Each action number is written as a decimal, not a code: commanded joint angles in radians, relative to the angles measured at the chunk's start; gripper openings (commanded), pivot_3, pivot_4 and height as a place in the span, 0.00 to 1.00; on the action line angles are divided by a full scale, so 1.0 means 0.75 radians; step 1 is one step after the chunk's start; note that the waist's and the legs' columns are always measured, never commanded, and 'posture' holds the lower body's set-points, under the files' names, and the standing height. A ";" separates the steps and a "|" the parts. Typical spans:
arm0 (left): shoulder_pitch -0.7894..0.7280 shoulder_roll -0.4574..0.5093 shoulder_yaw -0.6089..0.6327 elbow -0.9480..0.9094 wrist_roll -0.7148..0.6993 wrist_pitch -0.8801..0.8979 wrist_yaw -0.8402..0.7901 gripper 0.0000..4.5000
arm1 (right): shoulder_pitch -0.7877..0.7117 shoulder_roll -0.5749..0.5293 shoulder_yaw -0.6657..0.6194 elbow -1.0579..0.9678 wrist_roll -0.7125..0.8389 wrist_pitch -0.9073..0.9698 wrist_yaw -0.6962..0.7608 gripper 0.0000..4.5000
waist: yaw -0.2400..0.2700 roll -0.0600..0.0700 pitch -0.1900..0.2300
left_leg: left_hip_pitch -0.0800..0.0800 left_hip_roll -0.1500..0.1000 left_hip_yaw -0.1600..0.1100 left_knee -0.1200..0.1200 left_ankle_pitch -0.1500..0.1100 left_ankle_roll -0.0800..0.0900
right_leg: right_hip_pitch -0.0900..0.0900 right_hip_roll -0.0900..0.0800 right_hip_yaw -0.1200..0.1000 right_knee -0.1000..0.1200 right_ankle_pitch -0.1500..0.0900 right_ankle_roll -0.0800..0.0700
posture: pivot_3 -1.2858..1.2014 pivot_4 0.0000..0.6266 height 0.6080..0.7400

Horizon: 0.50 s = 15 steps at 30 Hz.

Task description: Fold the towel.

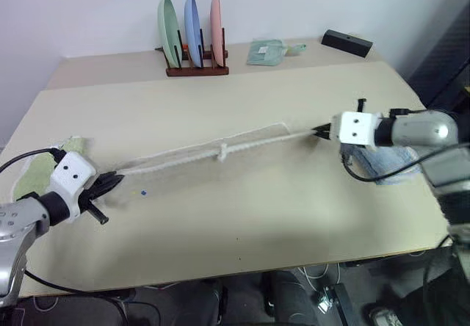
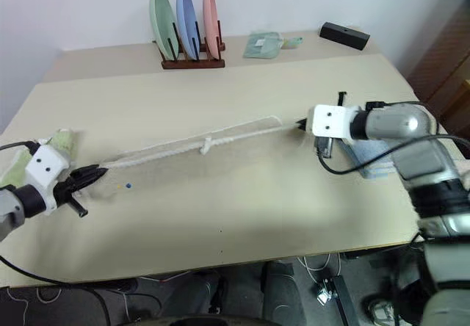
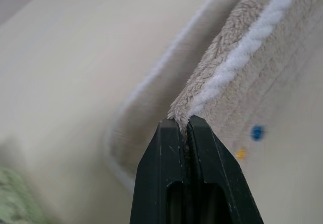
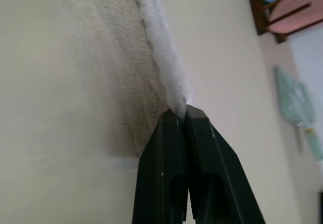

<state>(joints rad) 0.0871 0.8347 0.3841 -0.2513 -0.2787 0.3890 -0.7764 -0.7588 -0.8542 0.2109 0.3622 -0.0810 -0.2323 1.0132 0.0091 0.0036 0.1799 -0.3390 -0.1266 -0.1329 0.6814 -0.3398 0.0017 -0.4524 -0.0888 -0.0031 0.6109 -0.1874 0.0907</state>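
The beige towel (image 1: 192,160) is stretched across the middle of the table between my two grippers, and its colour nearly blends with the tabletop. Its white stitched edging runs in a line from one gripper to the other. A small white loop (image 1: 222,152) sits midway along it, and a small dark mark (image 1: 143,192) shows near the left end. My left gripper (image 1: 116,180) is shut on the towel's left corner (image 3: 182,114). My right gripper (image 1: 321,130) is shut on the right corner (image 4: 177,102). Both wrist views show the fingers pinched on cloth and white edging.
A wooden rack (image 1: 197,67) with green, blue and pink plates stands at the back. A pale green packet (image 1: 267,51) and a black box (image 1: 346,42) lie at the back right. A light green towel (image 1: 35,173) lies by my left arm, and a light blue towel (image 1: 388,166) under my right.
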 commanded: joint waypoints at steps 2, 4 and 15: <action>-0.102 -0.003 -0.051 0.160 0.066 -0.083 0.040 0.00 | -0.194 0.124 0.060 0.330 -0.139 -0.197 -0.113 0.01 | -0.002 0.000 0.000 | -0.002 0.000 0.000 0.000 0.000 -0.001 | -0.004 0.001 0.000 0.001 0.001 -0.001 | 0.52 0.24 0.96; -0.134 -0.013 -0.079 0.226 0.080 -0.110 0.043 0.00 | -0.273 0.180 0.098 0.501 -0.208 -0.278 -0.179 0.01 | -0.007 0.000 0.000 | -0.004 0.000 0.001 0.000 -0.001 -0.002 | -0.008 0.001 0.001 0.003 0.001 -0.001 | 0.52 0.24 0.96; -0.177 -0.038 -0.142 0.300 0.106 -0.146 0.052 0.00 | -0.442 0.305 0.163 0.972 -0.357 -0.493 -0.341 0.01 | -0.029 -0.001 0.000 | -0.018 0.001 0.000 0.001 0.000 -0.002 | -0.020 0.002 0.001 0.004 0.002 -0.002 | 0.52 0.24 0.96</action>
<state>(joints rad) -0.0380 0.8023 0.2650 -0.0303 -0.2063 0.2939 -0.7456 -1.0463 -0.6230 0.3407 1.0738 -0.3400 -0.5821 0.7823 -0.0130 0.0031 0.1796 -0.3521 -0.1260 -0.1328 0.6825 -0.3402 0.0000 -0.4676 -0.0876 -0.0026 0.6136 -0.1860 0.0891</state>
